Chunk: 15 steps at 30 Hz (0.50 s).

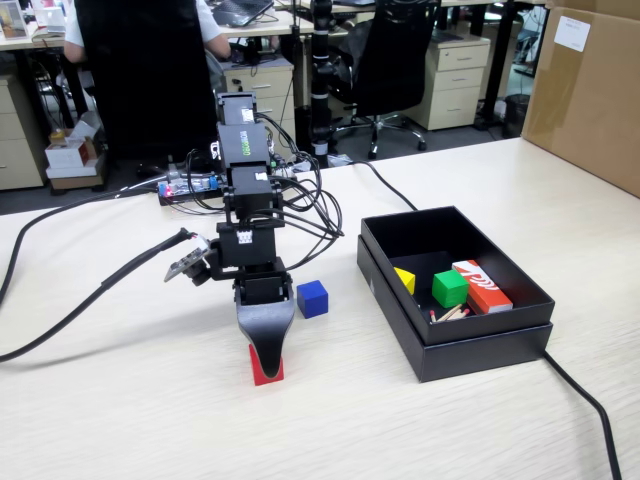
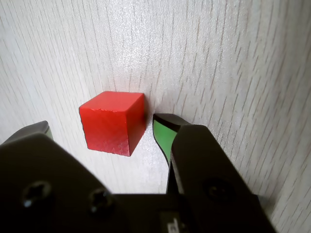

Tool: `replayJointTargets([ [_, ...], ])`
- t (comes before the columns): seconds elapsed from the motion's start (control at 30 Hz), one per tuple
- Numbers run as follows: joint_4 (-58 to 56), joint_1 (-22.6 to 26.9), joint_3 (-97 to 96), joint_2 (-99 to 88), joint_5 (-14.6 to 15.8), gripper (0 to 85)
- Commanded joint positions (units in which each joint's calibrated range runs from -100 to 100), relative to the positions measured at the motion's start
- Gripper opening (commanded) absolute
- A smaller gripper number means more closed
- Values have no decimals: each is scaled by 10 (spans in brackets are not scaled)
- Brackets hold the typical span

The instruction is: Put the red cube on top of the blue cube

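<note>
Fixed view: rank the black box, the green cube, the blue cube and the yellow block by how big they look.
1. Black box, by far the largest.
2. Green cube.
3. Blue cube, close to the green one, so that order is unsure.
4. Yellow block, though the box wall hides part of it.

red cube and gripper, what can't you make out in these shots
- Red cube: in the fixed view the gripper covers most of it.
- Gripper contact: in the wrist view the cube sits between open jaws; whether either pad touches it is unclear.
- Blue cube: outside the wrist view.
- Thin sticks in the black box: too small to identify.
</note>
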Motion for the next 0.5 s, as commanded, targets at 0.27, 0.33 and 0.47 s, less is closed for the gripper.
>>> replayJointTargets([
  [0.27,-5,0,39,-12,-3,383],
  [0.33,-5,-1,39,-12,-3,362],
  [0.47,-5,-1,37,-12,-2,339],
])
